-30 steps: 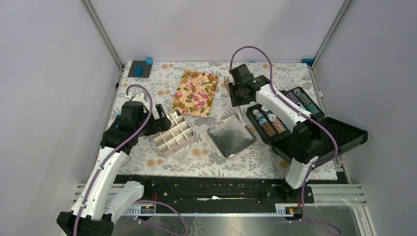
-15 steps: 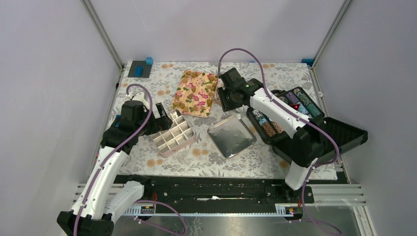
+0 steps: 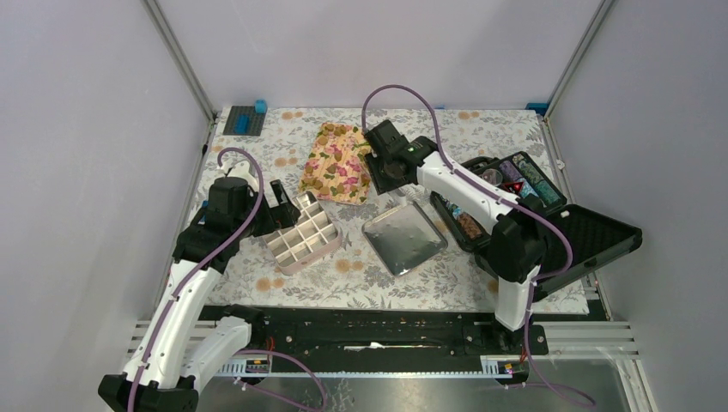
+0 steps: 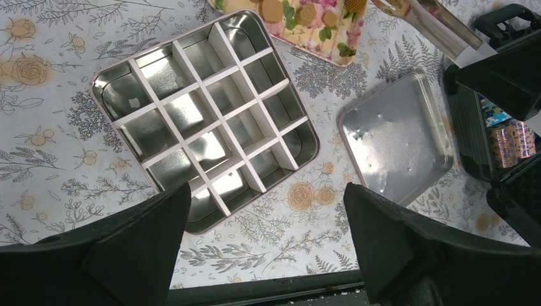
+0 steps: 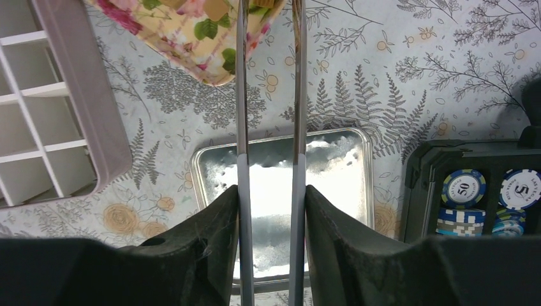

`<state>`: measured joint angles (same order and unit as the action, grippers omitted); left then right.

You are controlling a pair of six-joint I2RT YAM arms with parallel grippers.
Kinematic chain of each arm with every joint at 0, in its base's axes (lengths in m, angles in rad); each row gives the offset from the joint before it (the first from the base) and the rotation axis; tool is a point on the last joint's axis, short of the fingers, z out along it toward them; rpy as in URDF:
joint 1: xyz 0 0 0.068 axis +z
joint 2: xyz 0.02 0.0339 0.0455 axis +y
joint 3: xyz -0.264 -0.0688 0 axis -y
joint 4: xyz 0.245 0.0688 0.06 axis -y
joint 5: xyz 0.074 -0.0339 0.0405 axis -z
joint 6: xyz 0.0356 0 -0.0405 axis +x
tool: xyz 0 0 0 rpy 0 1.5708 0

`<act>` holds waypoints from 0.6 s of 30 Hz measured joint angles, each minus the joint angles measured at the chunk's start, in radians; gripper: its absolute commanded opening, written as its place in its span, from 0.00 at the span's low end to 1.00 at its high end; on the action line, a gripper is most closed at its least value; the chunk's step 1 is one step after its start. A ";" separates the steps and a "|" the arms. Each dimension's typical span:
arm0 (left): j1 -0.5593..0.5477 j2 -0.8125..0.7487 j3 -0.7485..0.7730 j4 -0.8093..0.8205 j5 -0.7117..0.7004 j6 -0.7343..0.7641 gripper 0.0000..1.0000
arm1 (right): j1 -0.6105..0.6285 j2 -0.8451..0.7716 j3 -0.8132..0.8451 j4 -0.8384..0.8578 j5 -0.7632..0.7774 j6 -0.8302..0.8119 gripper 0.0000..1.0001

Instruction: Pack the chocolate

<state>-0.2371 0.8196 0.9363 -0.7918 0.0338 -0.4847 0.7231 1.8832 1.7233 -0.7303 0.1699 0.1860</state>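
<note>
Right wrist view shows the right gripper (image 5: 269, 197) clamped on tongs (image 5: 242, 95) reaching over the tray (image 5: 191, 51) edge, where the chocolate (image 4: 306, 13) lies; the tin (image 4: 220, 73) cells look empty, so the first pick seems in hand. Next the tips must pinch one lump and carry it to a cell. The left gripper (image 4: 265, 245) hangs wide above the tin. Tong tips are cut off; whether they hold anything is unclear
</note>
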 measured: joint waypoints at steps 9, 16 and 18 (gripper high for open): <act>0.000 0.000 0.000 0.000 -0.001 -0.003 0.99 | 0.000 0.037 0.021 -0.016 0.026 -0.006 0.46; 0.000 0.000 0.000 0.000 -0.004 -0.003 0.99 | 0.004 0.050 0.030 -0.018 0.019 -0.006 0.46; 0.000 0.000 0.000 0.000 -0.004 -0.003 0.99 | 0.006 0.053 0.030 -0.019 0.018 -0.006 0.46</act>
<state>-0.2367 0.8196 0.9363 -0.7918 0.0296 -0.4877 0.7288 1.9366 1.7531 -0.7490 0.1879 0.1795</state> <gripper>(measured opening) 0.985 0.467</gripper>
